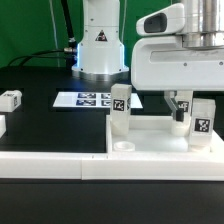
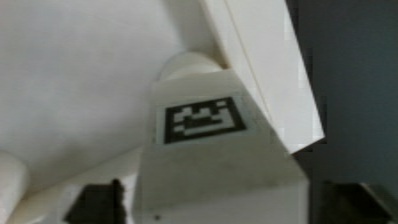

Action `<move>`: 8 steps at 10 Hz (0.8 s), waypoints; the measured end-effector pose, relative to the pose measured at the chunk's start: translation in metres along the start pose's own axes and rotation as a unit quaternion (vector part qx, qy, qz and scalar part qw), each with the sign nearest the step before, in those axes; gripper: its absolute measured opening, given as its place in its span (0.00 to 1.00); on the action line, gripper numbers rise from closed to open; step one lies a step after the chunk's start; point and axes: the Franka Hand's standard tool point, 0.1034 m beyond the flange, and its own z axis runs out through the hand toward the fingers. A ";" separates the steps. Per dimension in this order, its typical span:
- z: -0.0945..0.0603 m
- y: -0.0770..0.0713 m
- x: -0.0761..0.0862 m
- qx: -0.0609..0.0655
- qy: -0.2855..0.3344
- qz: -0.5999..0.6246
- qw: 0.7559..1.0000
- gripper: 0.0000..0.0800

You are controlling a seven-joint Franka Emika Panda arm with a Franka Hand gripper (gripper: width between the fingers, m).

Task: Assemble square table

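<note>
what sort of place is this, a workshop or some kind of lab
Probably a robotics lab bench: a robot arm base on a black table, a green backdrop behind, and printed tags on the marker board and the white legs.

Marker board (image 1: pixel 95 100) flat on black table (image 1: pixel 40 125), long white rail (image 1: pixel 50 166) in front, green backdrop (image 1: pixel 25 25) behind

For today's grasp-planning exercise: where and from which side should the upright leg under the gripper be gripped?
Grip the leg near its top, coming from straight above. It stands upright at the tabletop's corner, and the gripper straddles its two opposite sides.
</note>
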 end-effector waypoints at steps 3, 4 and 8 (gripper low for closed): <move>0.001 0.004 0.001 -0.002 -0.001 0.107 0.994 0.37; 0.001 0.006 0.002 -0.004 -0.001 0.152 0.988 0.37; 0.001 0.014 -0.001 -0.027 -0.040 0.485 0.873 0.37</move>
